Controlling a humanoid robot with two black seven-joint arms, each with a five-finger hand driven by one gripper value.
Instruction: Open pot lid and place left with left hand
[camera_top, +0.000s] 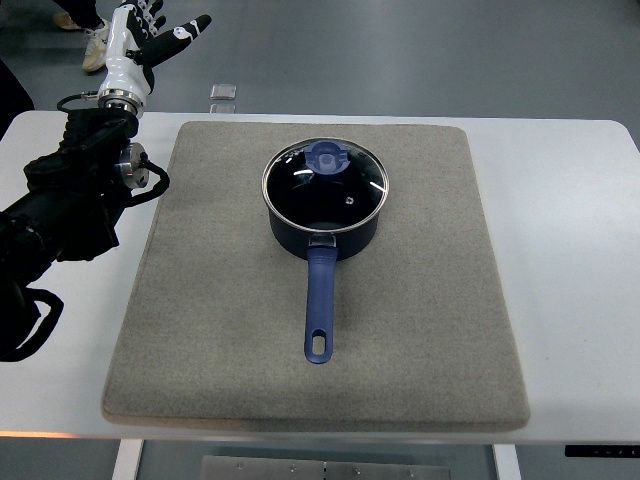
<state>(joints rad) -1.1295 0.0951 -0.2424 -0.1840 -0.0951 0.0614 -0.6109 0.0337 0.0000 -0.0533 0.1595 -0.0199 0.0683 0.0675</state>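
Sitting closed at frame centre, the round glass lid (325, 187) with its blue plastic knob (328, 157) covers a dark blue saucepan (322, 236); the straight blue handle (318, 310) points toward the lower edge. Beneath lies a coarse grey felt mat (200, 340) on a smooth white table (570, 300). Left hand (150, 40), white and black, is at upper left, fingers spread, grasping nothing, well apart from the lid.

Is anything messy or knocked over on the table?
No, nothing looks wrong. The blue pot sits upright on the grey mat with its glass lid neatly on. The left hand is up beyond the table's far left corner, fingers spread.
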